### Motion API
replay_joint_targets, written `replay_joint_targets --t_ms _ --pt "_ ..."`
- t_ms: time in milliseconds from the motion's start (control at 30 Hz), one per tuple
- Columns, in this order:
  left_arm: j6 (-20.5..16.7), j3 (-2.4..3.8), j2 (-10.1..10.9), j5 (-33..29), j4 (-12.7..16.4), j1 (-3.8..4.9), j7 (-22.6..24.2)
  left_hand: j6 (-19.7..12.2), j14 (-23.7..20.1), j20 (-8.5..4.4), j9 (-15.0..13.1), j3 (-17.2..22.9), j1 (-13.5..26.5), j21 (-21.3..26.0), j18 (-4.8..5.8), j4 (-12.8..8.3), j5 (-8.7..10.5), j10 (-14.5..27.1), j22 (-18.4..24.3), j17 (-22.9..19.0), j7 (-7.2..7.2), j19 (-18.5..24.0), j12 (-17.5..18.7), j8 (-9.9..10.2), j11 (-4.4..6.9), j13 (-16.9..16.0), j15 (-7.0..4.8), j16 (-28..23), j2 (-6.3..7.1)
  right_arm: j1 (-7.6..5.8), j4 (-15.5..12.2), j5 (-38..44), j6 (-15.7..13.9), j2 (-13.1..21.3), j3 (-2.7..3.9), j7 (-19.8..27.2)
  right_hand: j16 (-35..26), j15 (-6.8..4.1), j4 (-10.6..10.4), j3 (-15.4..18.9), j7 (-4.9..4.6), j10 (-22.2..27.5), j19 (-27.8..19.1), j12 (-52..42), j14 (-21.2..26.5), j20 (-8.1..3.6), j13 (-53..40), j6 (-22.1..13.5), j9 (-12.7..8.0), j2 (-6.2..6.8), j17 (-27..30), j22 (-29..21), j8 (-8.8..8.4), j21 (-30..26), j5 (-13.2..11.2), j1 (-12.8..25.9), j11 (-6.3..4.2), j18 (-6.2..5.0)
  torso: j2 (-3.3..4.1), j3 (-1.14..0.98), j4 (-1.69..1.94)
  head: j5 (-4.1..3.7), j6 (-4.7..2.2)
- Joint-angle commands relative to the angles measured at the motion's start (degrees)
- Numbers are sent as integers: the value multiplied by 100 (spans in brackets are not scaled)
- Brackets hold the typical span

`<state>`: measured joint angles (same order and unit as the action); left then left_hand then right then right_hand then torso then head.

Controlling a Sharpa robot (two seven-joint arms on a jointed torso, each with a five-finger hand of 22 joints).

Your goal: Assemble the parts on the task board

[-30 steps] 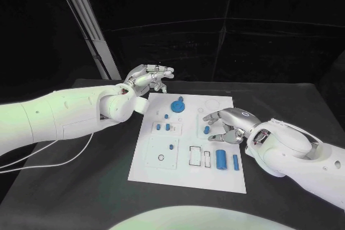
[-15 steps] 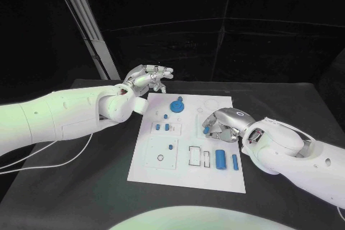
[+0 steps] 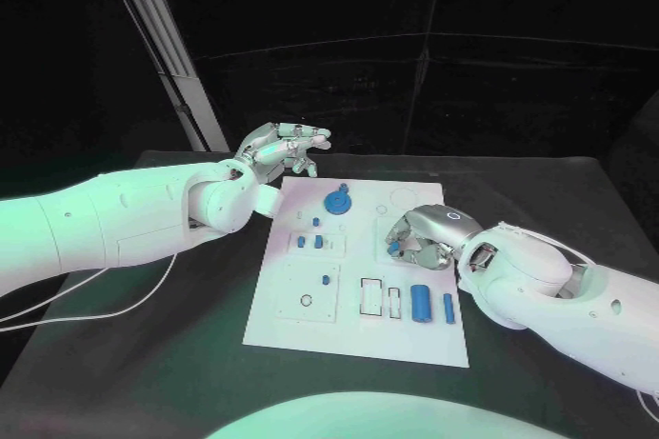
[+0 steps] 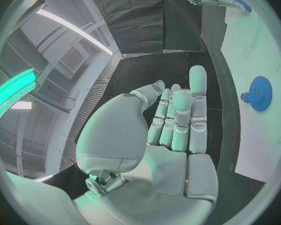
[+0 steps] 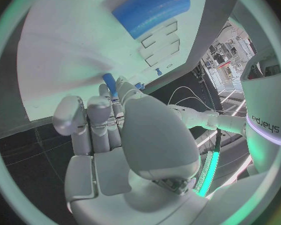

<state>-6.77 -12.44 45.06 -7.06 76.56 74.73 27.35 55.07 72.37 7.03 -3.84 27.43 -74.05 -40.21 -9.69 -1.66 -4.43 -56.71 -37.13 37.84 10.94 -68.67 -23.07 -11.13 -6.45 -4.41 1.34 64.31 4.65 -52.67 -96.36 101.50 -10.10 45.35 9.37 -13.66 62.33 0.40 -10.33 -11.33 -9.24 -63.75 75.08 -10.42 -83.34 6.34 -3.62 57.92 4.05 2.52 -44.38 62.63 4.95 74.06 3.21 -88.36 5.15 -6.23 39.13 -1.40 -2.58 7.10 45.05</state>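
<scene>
Head view, starting at the left of the frame: our left arm reaches in and our left hand hovers in the upper middle, just past the far left corner of the task board, over bare black table. Its fingers are loosely curled with nothing in them (the left wrist view shows them lying straight and close together, palm bare).

At the frame's centre the white board carries the blue parts. A blue gear sits near its far edge; the left wrist view shows the same gear. Below it, left of centre, stand a few small blue pegs. Lower down, toward the board's right side, a thick blue cylinder lies beside a thinner blue rod, the two just apart.

Right of centre, our right hand hovers over the board's right half, fingers bent down around a small blue part. In the right wrist view a blue piece shows at the fingertips, against the board; we cannot tell whether the hand actually grips it.
</scene>
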Motion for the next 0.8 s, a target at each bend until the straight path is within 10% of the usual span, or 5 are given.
replay_joint_targets --t_ms 33,800 --pt "73 5 4 -14 3 10 9 -36 -39 13 -6 -30 -38 18 -79 -1 3 39 6 -9 -3 -41 -22 -27 -13 -5 19 34 -39 -8 16 188 92 -29 2 -108 66 -39 1 -76 20 -118 76 32 -28 -13 -11 73 -8 9 -64 65 16 64 -22 -11 -18 50 2 0 1 -9 -9" --pt "73 5 26 -14 1 10 12 -37 -51 14 -7 -43 -32 22 -79 1 4 42 9 -45 -3 -44 -35 -34 -14 -6 21 23 -45 -7 -89 287 -346 -73 2 -183 296 -112 31 -529 91 -511 187 104 -61 -93 -33 388 3 73 -318 308 49 236 18 35 -110 95 -2 -7 -10 -69 -16"
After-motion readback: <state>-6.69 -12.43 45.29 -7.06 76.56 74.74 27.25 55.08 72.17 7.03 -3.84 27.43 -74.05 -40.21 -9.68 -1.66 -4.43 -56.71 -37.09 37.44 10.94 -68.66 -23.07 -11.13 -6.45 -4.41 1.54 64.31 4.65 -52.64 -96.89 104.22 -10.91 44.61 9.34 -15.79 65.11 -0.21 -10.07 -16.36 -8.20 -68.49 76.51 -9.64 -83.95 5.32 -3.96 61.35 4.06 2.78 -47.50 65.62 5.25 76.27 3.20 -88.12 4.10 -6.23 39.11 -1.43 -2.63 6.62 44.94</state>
